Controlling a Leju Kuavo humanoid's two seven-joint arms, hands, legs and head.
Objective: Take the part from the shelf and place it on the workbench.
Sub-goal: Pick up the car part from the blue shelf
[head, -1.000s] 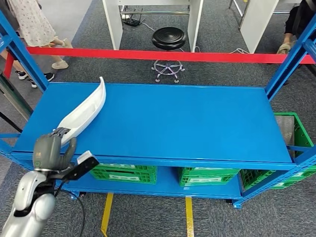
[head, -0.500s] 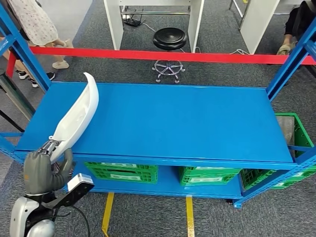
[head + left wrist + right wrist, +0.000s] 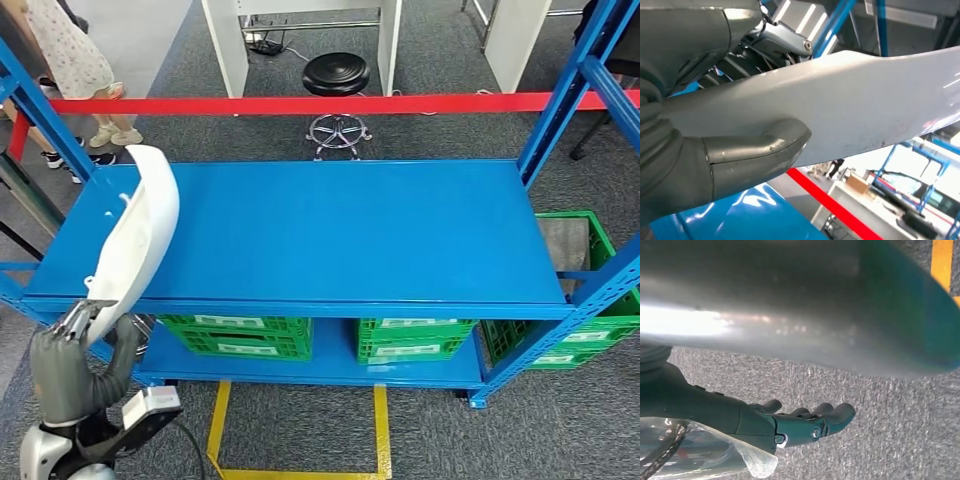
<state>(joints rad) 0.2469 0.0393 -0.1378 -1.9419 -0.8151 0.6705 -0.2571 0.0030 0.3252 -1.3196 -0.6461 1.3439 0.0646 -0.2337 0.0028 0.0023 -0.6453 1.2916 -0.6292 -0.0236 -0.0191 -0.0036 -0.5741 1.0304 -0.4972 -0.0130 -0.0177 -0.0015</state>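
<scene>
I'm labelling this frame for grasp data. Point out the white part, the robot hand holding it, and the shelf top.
white part point(image 3: 143, 235): head view, middle of its curved body.
left robot hand point(image 3: 64, 375): head view, back of hand.
shelf top point(image 3: 340, 230): head view, bare blue surface.

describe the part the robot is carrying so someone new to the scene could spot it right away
Start at the big blue shelf that spans the head view, then go to its near left corner, where the robot's left hand comes up from below. The white part rises from that hand, tilted up over the shelf's left end. It is long, curved and glossy white, unlike the green crates underneath.
</scene>
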